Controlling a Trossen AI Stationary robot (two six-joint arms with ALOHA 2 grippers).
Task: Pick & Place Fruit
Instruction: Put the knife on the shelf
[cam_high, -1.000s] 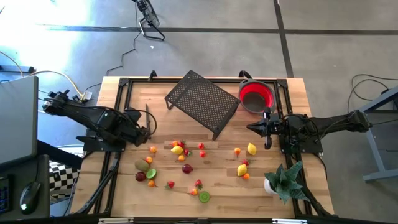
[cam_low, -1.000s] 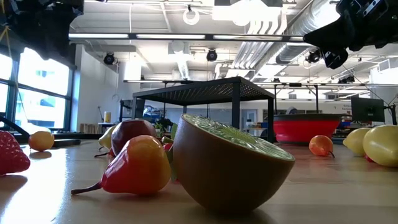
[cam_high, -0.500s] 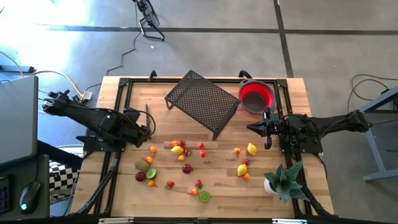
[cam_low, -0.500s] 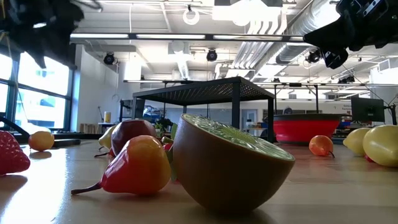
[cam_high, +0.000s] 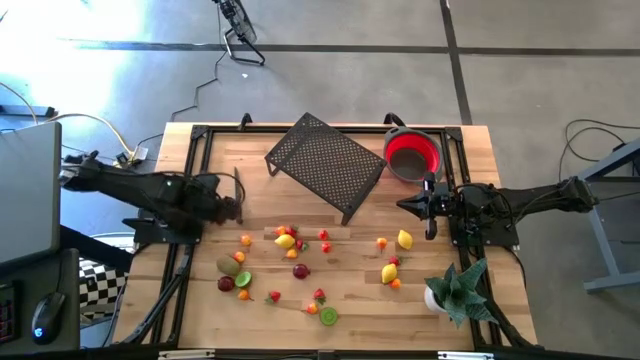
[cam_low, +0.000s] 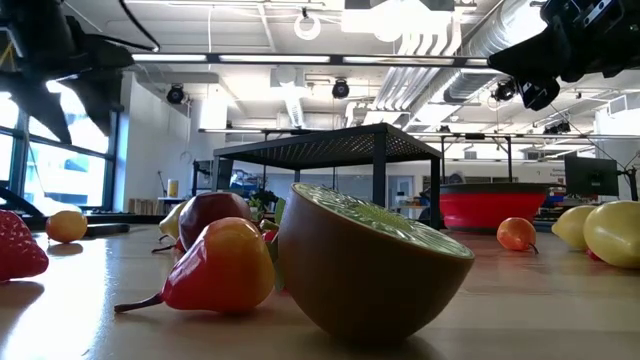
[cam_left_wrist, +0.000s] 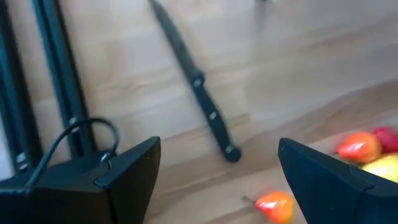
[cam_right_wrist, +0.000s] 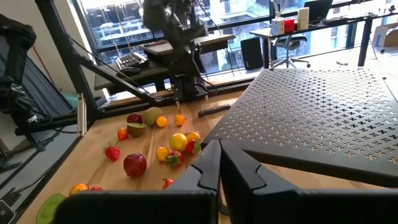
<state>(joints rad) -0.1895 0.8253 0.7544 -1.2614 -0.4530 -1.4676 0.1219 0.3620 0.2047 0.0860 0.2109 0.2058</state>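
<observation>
Several small toy fruits (cam_high: 290, 245), yellow, orange, red, green and brown, lie scattered on the near middle of the wooden table. In the low view a halved green fruit (cam_low: 370, 260) and a red-yellow pear (cam_low: 220, 270) lie closest. My left gripper (cam_high: 238, 207) hovers open at the table's left, just left of the fruit; its wrist view (cam_left_wrist: 217, 180) shows an orange fruit (cam_left_wrist: 273, 204) ahead of the fingers. My right gripper (cam_high: 403, 205) is shut and waits at the right, near the red bowl (cam_high: 412, 155); its shut fingers (cam_right_wrist: 219, 149) touch nothing.
A black perforated rack (cam_high: 325, 165) stands at the far middle, beside the red bowl. A dark knife (cam_left_wrist: 199, 93) lies on the wood in front of my left gripper. A spiky green plant in a white pot (cam_high: 455, 290) stands at the near right corner.
My left arm has swung a little, its gripper sinking toward the table; in the low view its dark shape has shifted at the upper left. The fruit and my right arm have stayed where they were.
</observation>
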